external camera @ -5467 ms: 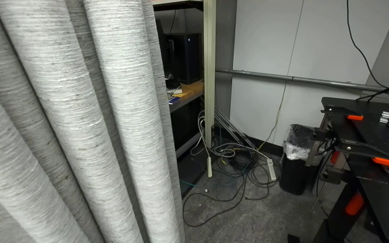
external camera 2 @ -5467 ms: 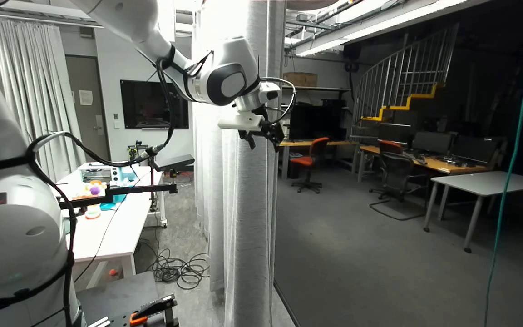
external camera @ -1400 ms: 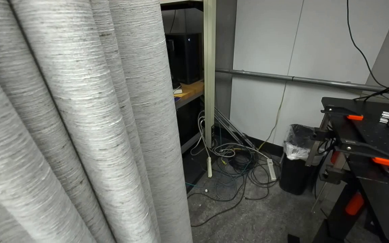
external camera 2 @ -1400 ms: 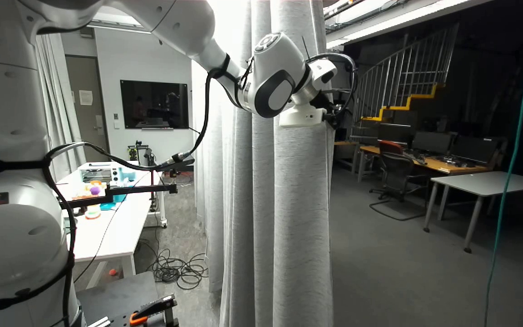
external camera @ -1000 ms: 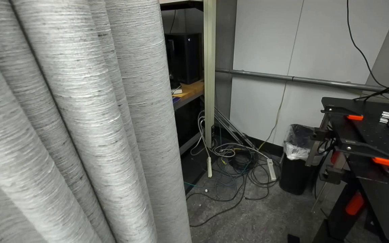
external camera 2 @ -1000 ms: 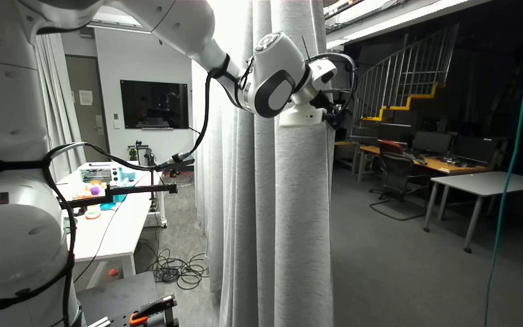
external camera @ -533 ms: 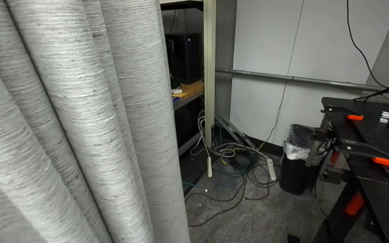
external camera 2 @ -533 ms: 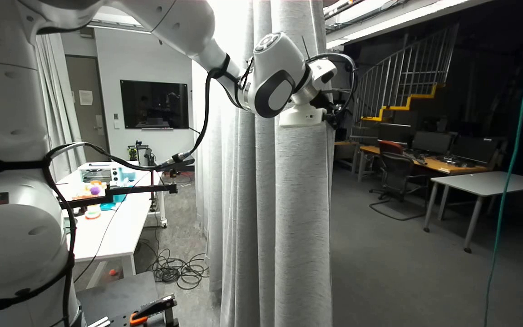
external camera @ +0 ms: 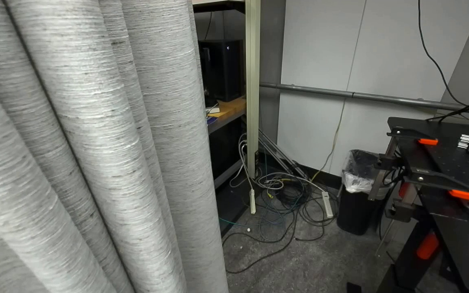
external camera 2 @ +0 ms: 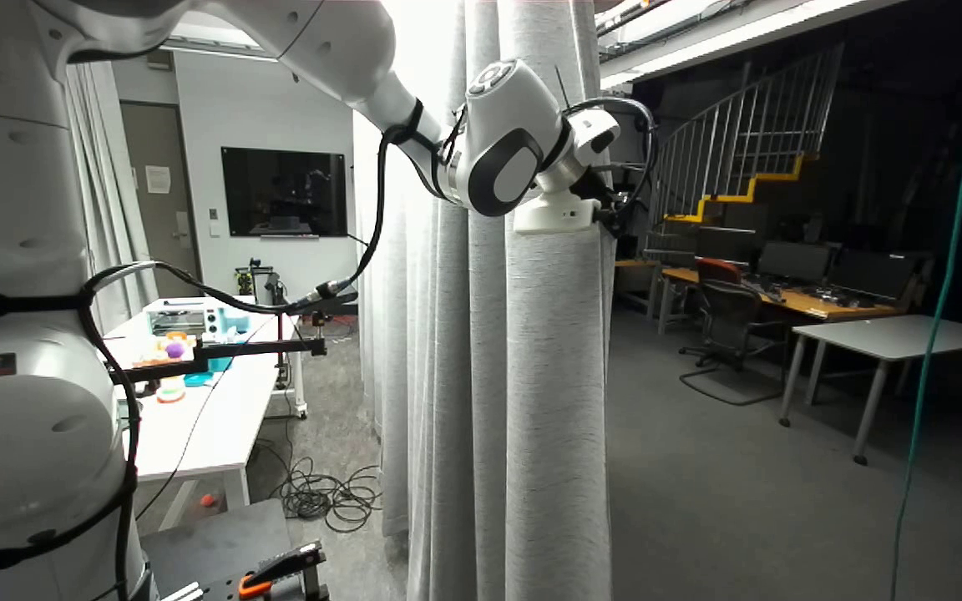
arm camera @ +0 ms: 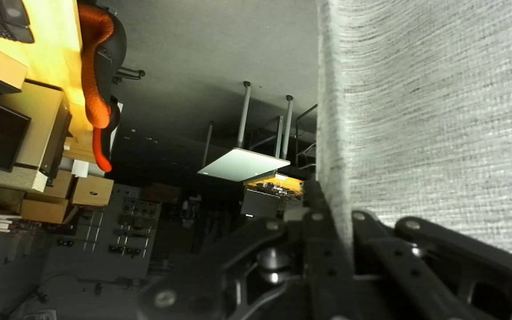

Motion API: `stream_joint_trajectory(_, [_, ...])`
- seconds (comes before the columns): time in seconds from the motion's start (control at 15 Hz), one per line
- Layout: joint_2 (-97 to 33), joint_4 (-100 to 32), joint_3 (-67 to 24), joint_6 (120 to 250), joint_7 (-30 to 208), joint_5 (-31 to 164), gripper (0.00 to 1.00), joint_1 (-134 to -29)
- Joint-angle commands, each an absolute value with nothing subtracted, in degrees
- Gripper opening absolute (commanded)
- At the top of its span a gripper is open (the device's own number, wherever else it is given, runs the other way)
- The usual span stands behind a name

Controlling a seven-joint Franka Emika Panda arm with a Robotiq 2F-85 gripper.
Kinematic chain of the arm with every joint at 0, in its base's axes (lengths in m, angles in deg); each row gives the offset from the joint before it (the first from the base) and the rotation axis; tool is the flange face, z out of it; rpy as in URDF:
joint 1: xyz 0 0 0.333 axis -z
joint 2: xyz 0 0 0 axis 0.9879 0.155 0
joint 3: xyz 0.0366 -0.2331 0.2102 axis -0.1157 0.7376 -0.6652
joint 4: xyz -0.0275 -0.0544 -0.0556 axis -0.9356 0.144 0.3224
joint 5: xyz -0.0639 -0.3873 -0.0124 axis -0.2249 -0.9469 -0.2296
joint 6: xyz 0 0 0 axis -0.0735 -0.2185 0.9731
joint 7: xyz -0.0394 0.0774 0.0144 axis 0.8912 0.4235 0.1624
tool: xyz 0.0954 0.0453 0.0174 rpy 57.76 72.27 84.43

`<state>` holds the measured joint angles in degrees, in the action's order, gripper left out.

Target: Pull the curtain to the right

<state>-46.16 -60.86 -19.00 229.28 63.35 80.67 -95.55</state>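
The curtain (external camera 2: 556,376), pale grey-white with fine horizontal streaks and deep vertical folds, hangs in both exterior views. It fills the left part of an exterior view, where this curtain (external camera: 96,142) hides part of a shelf. My gripper (external camera 2: 612,219) is at the curtain's free edge, high up on the cloth; its fingers are mostly hidden by the gripper's own body there. In the wrist view the gripper (arm camera: 337,209) is shut on the curtain's edge: a strip of cloth runs down between the black fingers, and one fingertip is covered by the fabric.
Beyond the edge are a grey table (external camera 2: 898,334), an office chair (external camera 2: 727,300) and a spiral staircase (external camera 2: 748,150). A white table (external camera 2: 214,409) stands behind the arm. Cables (external camera: 287,195) lie on the floor near a bin (external camera: 356,195) and a clamped black table (external camera: 454,162).
Since several seconds ago the arm has moved right in an exterior view, the curtain's edge going with it; the fingers, then apart, are now shut. Over the last second only the lower cloth sways slightly.
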Motion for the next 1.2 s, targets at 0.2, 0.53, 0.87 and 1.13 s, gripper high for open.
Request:
stream_joint_trajectory(0.2, [-46.16, -60.86, -19.0, 229.28, 63.35, 80.67, 0.02, -95.55])
stream_joint_trajectory(0.53, [-45.92, -60.55, -18.98, 229.26, 63.5, 80.42, 0.01, -95.55])
stream_joint_trajectory(0.87, [-45.46, -59.65, -19.15, 229.75, 63.24, 81.33, 0.01, -95.38])
stream_joint_trajectory(1.13, [-46.21, -60.77, -18.26, 231.15, 63.17, 83.22, 0.01, -94.42])
